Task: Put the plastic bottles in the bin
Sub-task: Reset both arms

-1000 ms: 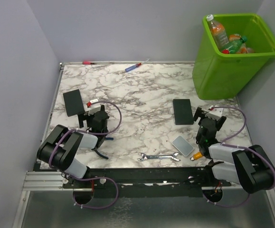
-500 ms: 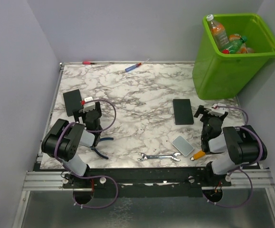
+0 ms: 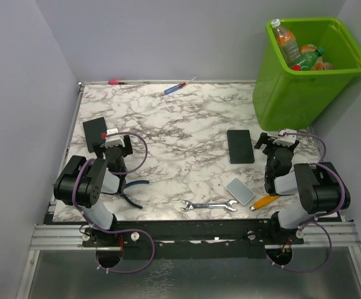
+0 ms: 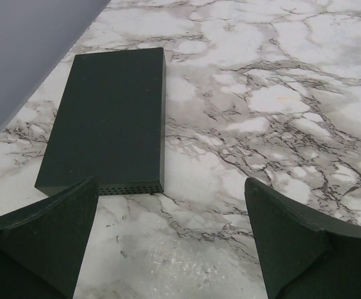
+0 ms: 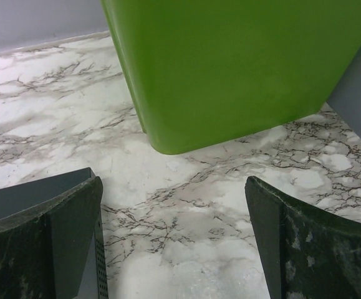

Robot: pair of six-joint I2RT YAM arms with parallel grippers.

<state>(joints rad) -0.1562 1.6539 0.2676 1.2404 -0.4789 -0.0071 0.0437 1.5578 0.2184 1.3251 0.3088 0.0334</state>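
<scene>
Both arms are sitting folded low at the near edge of the marble table (image 3: 186, 124). The left gripper (image 4: 171, 187) is hanging just above the tabletop with its jaws spread as wide as they go, gripping nothing. It is pointing at a flat black slab (image 4: 108, 118) lying by the left wall, and the slab's near end is sitting just ahead of the left finger.

The right gripper (image 5: 173, 184) is likewise gaping wide and empty, facing the near corner of the bin (image 3: 292, 99). A second black slab (image 3: 240, 146) is lying just beside its left finger.

The bin is standing at the table's far right corner, close to the right wall. The plastic bottles (image 3: 300, 55) I can see are lying inside it: one orange with a pale cap propped in the far left corner, a green one and more orange beside it. How many there are I cannot tell.

Loose on the table are a grey slab (image 3: 240, 191), a wrench (image 3: 208, 205) near the front edge, pliers (image 3: 130, 190) under the left arm, an orange-handled screwdriver (image 3: 264, 201) by the right arm, and two screwdrivers (image 3: 179, 86) along the far edge.
</scene>
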